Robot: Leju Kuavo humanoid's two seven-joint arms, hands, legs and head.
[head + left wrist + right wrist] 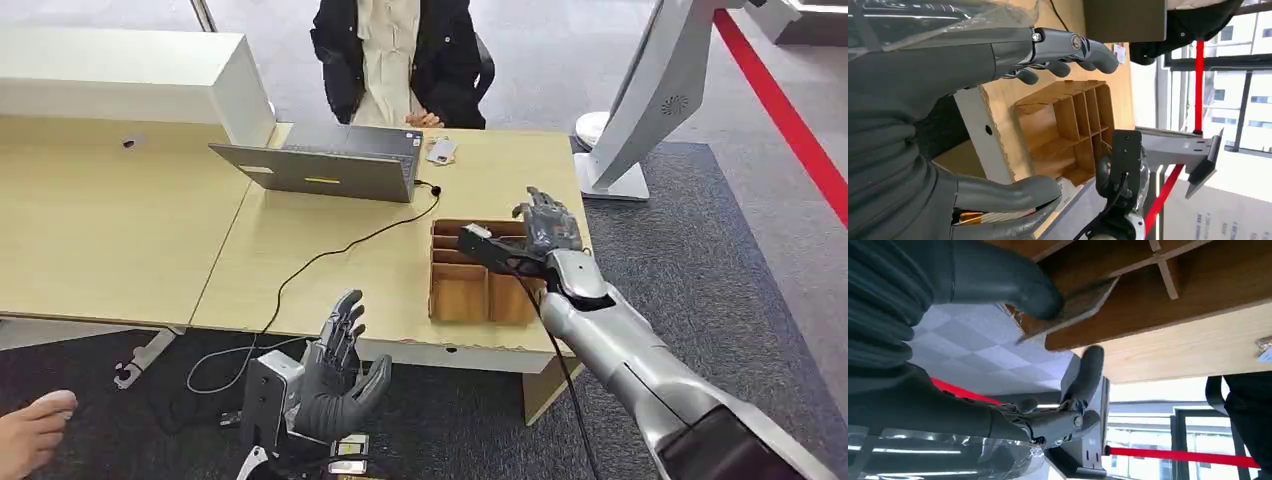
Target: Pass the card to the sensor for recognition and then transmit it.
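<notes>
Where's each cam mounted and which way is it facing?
Head: high on the body, looking forward and down at the desk; both arms, left hand, right hand show.
Left wrist: behind the left hand, facing the wooden tray.
Right wrist: behind the right hand, close on the tray.
All three share the tray.

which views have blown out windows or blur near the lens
Left wrist view: windows overexposed, left hand soft near the lens. Right wrist view: bright backlit glass behind, right hand dark and blurred. Head view: even light, wooden tray sharp.
</notes>
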